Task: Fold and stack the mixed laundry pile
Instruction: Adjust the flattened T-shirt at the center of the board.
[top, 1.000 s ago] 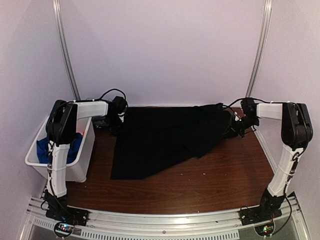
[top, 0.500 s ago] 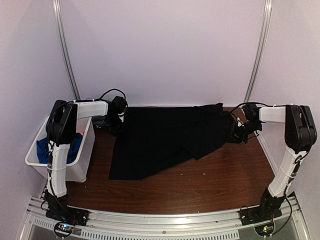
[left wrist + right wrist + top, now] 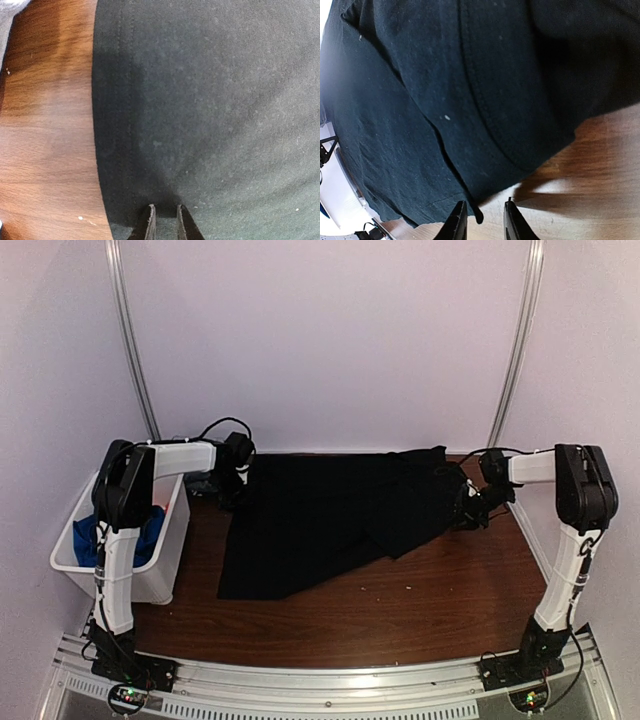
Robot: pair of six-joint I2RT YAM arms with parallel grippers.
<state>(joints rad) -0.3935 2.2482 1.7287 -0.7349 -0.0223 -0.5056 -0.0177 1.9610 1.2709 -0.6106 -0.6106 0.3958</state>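
Observation:
A large black cloth [image 3: 330, 515] lies spread across the far half of the wooden table [image 3: 400, 610], and its right part is folded over on itself. My left gripper [image 3: 232, 485] is at the cloth's far-left corner. In the left wrist view it [image 3: 166, 220] is nearly closed, with black cloth [image 3: 210, 100] lying flat beneath the fingers. My right gripper [image 3: 467, 512] is at the cloth's right edge. In the right wrist view it [image 3: 482, 220] is open, with bare table between the fingers and a cloth tip [image 3: 479, 216] beside the left finger. Royal-blue fabric [image 3: 92, 535] lies in the bin.
A white plastic bin [image 3: 150, 575] stands at the table's left edge beside the left arm. The back wall runs just behind the cloth. Bare wood shows in front of the cloth and at the near right [image 3: 470, 580].
My right gripper has moved a little toward me and to the left along the cloth's right edge. The cloth's right side has shifted slightly. The left arm has not moved.

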